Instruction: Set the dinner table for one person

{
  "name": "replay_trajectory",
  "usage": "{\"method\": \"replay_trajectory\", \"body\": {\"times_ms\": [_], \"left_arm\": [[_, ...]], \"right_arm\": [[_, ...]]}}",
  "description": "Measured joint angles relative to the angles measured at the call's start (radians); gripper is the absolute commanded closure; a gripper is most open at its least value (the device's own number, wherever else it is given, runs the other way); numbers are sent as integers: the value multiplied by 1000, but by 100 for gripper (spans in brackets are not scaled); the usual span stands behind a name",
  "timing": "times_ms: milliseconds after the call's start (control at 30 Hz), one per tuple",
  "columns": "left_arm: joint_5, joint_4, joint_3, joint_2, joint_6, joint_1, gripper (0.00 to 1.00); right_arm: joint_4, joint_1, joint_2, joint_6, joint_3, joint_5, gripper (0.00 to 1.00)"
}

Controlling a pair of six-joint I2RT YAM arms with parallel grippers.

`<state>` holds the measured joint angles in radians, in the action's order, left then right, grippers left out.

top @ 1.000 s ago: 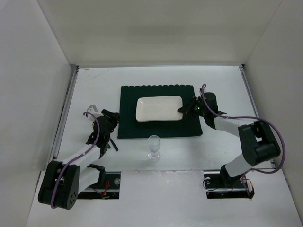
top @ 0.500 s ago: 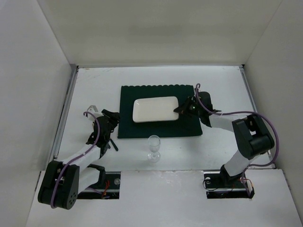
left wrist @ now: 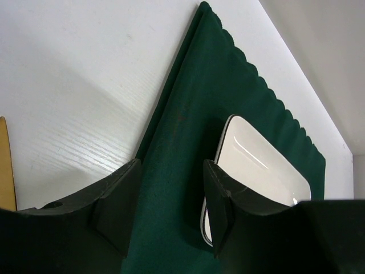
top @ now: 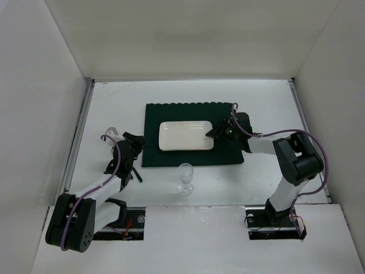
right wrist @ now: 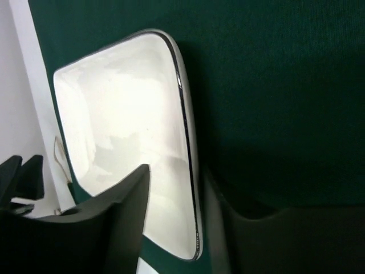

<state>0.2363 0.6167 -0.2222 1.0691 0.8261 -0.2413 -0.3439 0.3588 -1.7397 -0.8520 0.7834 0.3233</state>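
Note:
On the dinner table (top: 114, 103) lies a dark green placemat (top: 171, 157) with a white rectangular plate (top: 185, 136) flat on its middle. My right gripper (top: 215, 132) is at the plate's right end. In the right wrist view its open jaws (right wrist: 174, 217) straddle the plate's rim (right wrist: 188, 171): one finger is over the plate, the other over the placemat (right wrist: 274, 85). My left gripper (top: 137, 142) hovers at the placemat's left edge. Its jaws (left wrist: 171, 194) are open over the green cloth (left wrist: 194, 125) with nothing between them, and the plate (left wrist: 256, 165) lies just ahead.
A clear stemmed glass (top: 185, 178) stands upright on the table just in front of the placemat's near edge. White walls enclose the table on three sides.
The right gripper slid the plate leftward to the middle of the placemat, and its jaws have opened. The left arm and the glass have not moved.

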Motion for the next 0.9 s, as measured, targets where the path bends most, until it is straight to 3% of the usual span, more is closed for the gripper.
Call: {"method": "replay_trajectory", "body": {"times_ms": [67,233,333,400,500,667,833,900], "left_arm": [[0,0,0,0,0,0,55],[0,0,0,0,2,-2,55],[0,0,0,1,2,-6,55],[1,0,0,1,2,-9,56],[2,1,0,4,2,-17,64],[3,0,0,29,-2,-45,74],[4,0,-1,34,-11,-74,75],[8,0,-1,34,-16,-83,75]], "right_arm": [[19,0,16,15,8,-32,42],[125,0,157,79,26,-169,42],[206,12,275,133,39,-281,60],[268,50,361,180,51,-352,77],[382,163,480,243,99,-421,86],[579,401,602,349,256,-489,85],[800,581,636,423,415,-539,80],[896,639,619,444,486,-556,74]]}}
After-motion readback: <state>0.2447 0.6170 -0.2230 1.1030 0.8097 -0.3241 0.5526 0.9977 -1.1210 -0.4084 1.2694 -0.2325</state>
